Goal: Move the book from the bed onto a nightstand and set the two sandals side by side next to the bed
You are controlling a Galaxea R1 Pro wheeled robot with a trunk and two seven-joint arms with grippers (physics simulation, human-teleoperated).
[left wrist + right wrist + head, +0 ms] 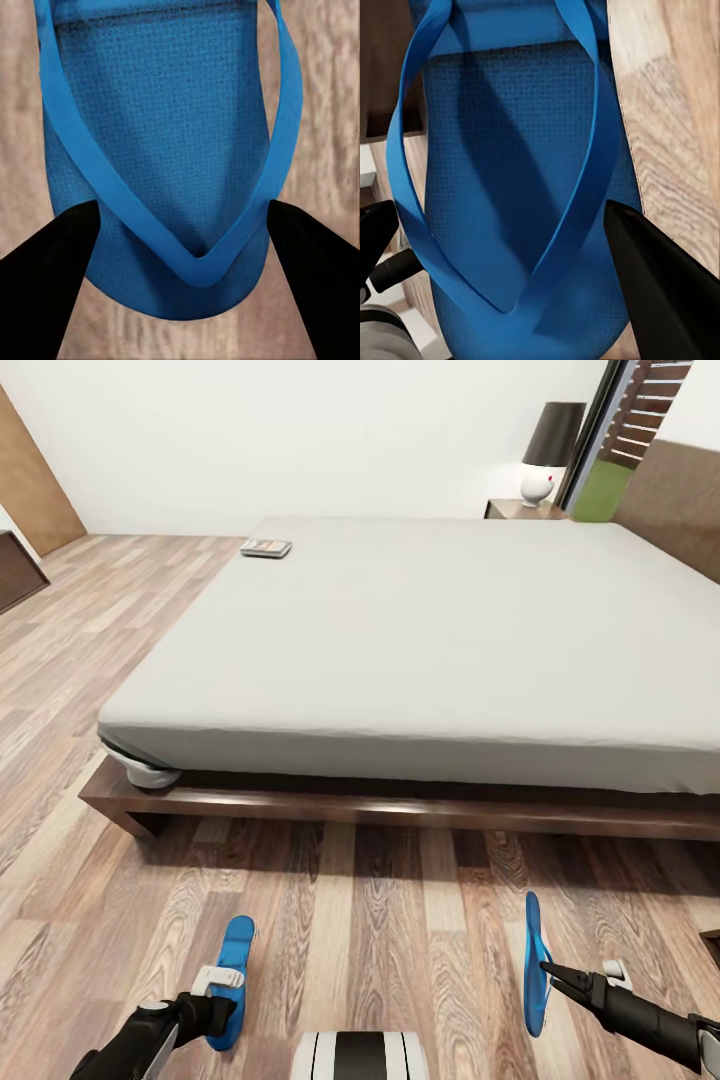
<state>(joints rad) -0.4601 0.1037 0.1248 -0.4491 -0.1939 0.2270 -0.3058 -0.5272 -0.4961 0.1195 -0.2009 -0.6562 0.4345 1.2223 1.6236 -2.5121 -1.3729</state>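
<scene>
Two bright blue sandals are held in my grippers above the wood floor in front of the bed (430,630). One sandal (238,945) (157,112) is held by my left gripper (226,1002) (184,214) at its toe end, a finger on each side of the thong strap. The other sandal (533,930) (510,135) is turned up on its edge, held across its width by my right gripper (550,970) (502,225). The book (266,547) lies on the mattress's far left corner. A nightstand (505,510) stands beyond the bed's far side.
A dark-shaded lamp (545,455) sits on the nightstand by the window. The bed's dark wooden frame (400,810) juts out low along the floor ahead. Dark low furniture (15,570) is at the far left. Open floor runs along the bed's left side.
</scene>
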